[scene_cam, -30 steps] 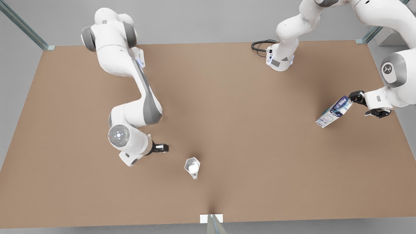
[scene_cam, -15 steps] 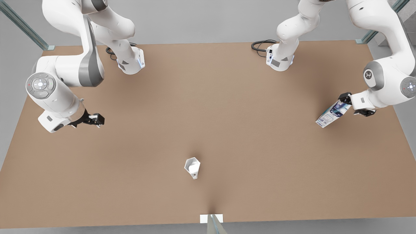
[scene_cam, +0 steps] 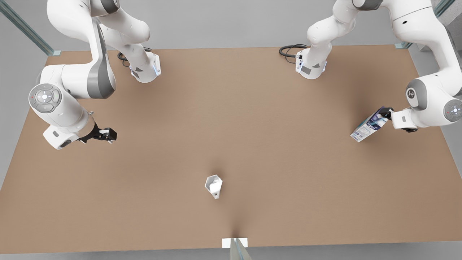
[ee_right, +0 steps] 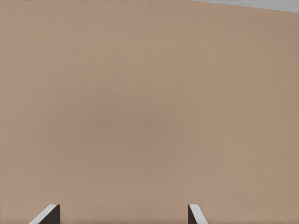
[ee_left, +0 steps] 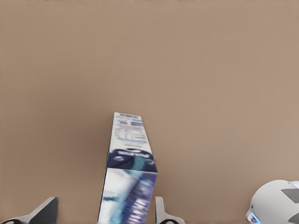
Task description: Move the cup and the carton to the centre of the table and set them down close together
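White-and-blue printed carton [ee_left: 128, 177]: near end cut off by the left wrist view's edge; print blurred (illegible). Left gripper [scene_cam: 387, 115]: fingertips visible on either side of it.

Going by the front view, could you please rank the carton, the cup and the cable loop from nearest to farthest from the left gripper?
From the left gripper:
1. Carton, between its fingers at the front view's right.
2. Cable loop, at the far edge.
3. Cup, near the front edge, centre.

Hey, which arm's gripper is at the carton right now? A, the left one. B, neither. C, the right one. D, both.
A: the left wrist view shows the carton between the left gripper fingers, which sit apart with a gap on one side; the right gripper hangs open over bare table.
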